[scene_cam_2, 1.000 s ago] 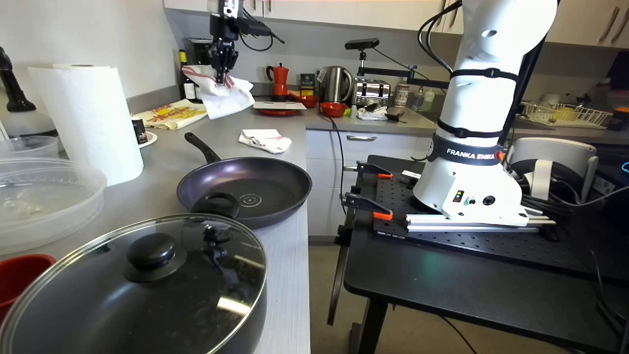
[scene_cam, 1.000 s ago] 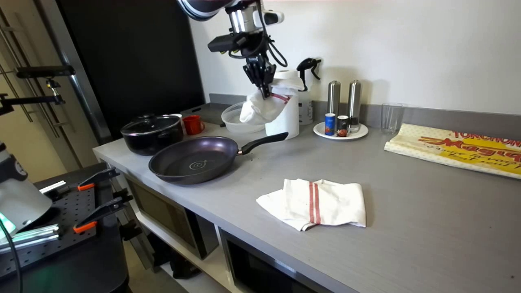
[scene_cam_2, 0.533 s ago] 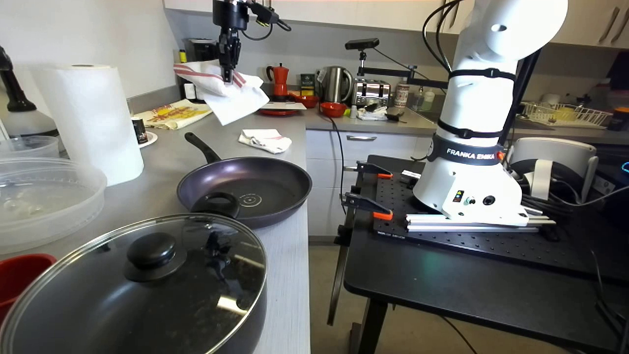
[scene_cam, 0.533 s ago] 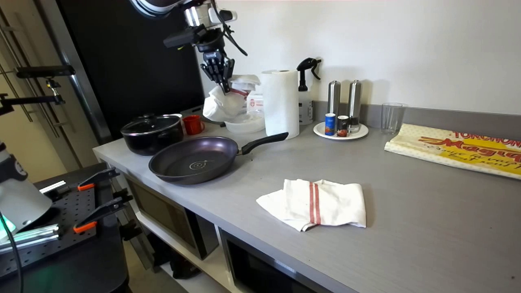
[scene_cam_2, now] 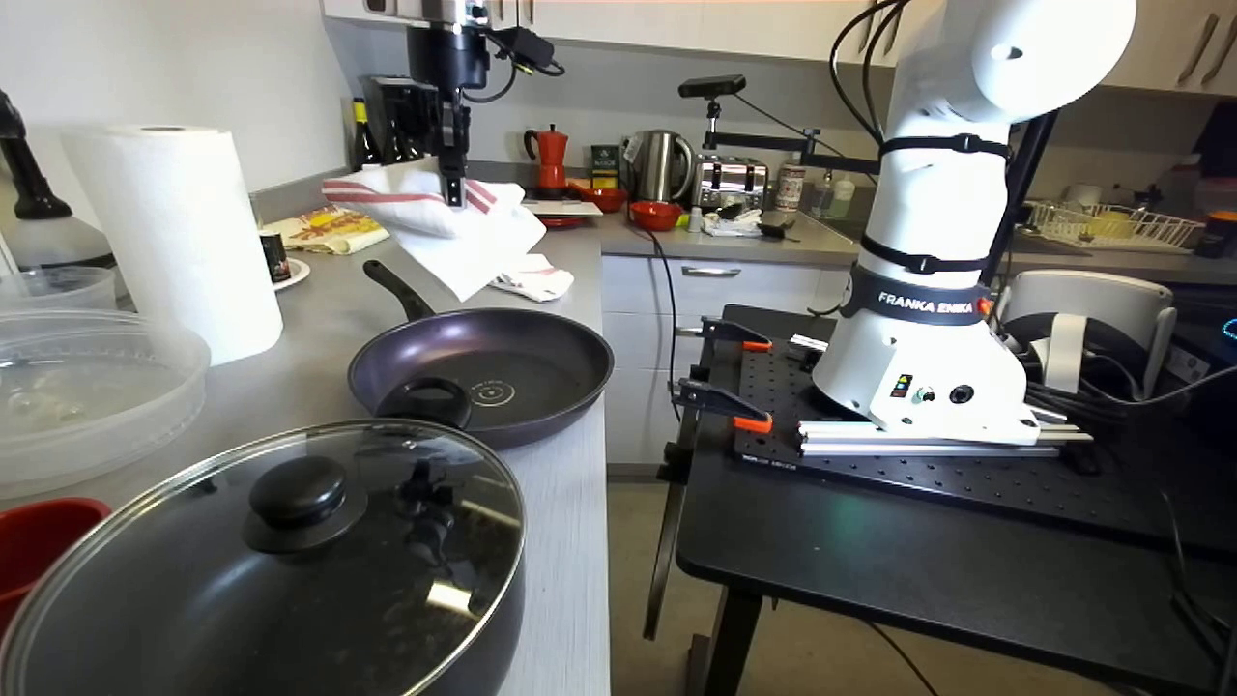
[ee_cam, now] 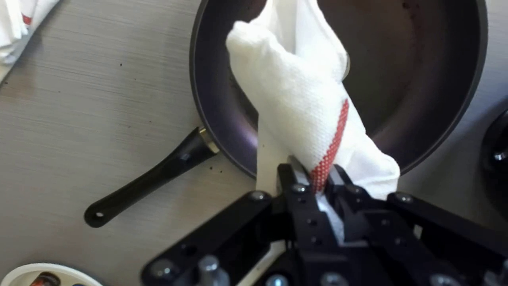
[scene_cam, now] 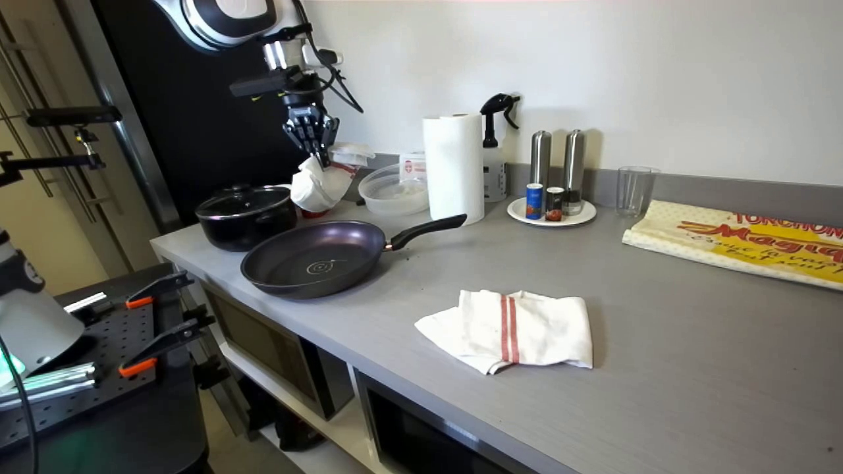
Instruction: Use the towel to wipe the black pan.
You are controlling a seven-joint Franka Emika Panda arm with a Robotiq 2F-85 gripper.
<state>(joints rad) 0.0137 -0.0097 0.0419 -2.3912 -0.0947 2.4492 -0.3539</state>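
Observation:
My gripper [scene_cam: 323, 160] is shut on a white towel with red stripes [scene_cam: 317, 187]. The towel hangs bunched from the fingertips. In the wrist view, the fingers [ee_cam: 316, 174] pinch the held towel [ee_cam: 293, 87] at a red stripe, and it covers part of the pan. The black pan [scene_cam: 309, 263] lies on the counter, apart from the towel and below it. In an exterior view, the gripper [scene_cam_2: 453, 191] and towel [scene_cam_2: 474, 237] are above and behind the pan [scene_cam_2: 541, 367]. A second white towel [scene_cam: 540, 329] with red stripes lies folded on the counter.
A black pot with a glass lid [scene_cam: 244, 214] stands beside the pan. A paper towel roll [scene_cam: 454, 171], a clear plastic tub [scene_cam: 394, 197] and a red cup [scene_cam_2: 39, 541] are close by. A white plate [scene_cam: 517, 214] holds shakers. The pan's handle [scene_cam: 428, 230] sticks out over the counter.
My gripper has carried the towel leftwards past the paper roll in an exterior view, then lower, closer to the pan and pot. The pan and folded towel have not moved.

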